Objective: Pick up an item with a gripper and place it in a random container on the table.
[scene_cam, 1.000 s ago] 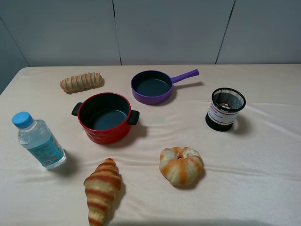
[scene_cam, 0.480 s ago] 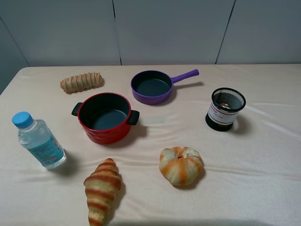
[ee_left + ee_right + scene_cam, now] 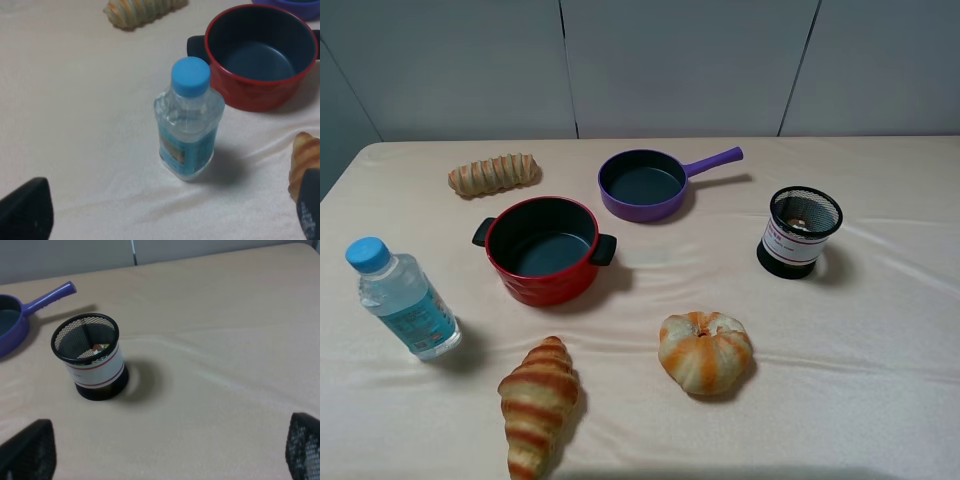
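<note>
The black wire-mesh container (image 3: 801,231) stands upright on the right of the table (image 3: 880,330). A small yellow, white and red piece, the cake slice (image 3: 798,222), lies at its bottom. The right wrist view shows the same cup (image 3: 93,356) with the slice (image 3: 98,347) inside. My right gripper (image 3: 165,455) is open and empty, its fingertips (image 3: 27,450) well short of the cup. My left gripper (image 3: 167,220) is open and empty, back from a water bottle. Neither arm shows in the exterior high view.
A red two-handled pot (image 3: 542,248) sits left of centre, a purple pan (image 3: 645,184) behind it, a striped bread roll (image 3: 493,174) at the back left. A water bottle (image 3: 402,299) stands at the left. A croissant (image 3: 536,403) and a round bun (image 3: 705,351) lie in front.
</note>
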{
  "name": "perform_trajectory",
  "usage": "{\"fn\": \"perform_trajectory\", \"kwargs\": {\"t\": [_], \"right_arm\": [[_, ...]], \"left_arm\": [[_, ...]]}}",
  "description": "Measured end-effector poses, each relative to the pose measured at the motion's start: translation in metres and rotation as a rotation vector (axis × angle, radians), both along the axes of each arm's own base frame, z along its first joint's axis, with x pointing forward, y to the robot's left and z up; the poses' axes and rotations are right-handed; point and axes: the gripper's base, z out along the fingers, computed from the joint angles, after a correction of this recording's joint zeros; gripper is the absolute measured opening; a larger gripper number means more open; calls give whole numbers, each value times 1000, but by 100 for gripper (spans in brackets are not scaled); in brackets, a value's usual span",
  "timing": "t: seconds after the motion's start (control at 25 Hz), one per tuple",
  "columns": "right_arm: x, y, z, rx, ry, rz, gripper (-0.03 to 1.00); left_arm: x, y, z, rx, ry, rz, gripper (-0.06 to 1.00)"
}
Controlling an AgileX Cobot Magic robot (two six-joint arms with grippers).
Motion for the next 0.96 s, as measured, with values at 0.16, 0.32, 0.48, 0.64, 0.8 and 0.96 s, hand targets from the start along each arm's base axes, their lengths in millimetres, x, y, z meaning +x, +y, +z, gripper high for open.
{"fn": "perform_trajectory", "kwargs": {"t": [0.16, 0.32, 0.48, 0.64, 0.8, 0.96], "right_arm": [[0, 0, 0, 0, 0, 0, 69], [0, 0, 0, 1, 0, 1, 69], [0, 0, 0, 1, 0, 1, 69], [0, 0, 0, 1, 0, 1, 69], [0, 0, 0, 1, 0, 1, 69], [0, 0, 0, 1, 0, 1, 69]], "left_arm": [[0, 0, 0, 0, 0, 0, 99], [0, 0, 0, 0, 0, 0, 99], [0, 0, 0, 0, 0, 0, 99], [0, 0, 0, 0, 0, 0, 99], [0, 0, 0, 0, 0, 0, 99], [0, 0, 0, 0, 0, 0, 99]]}}
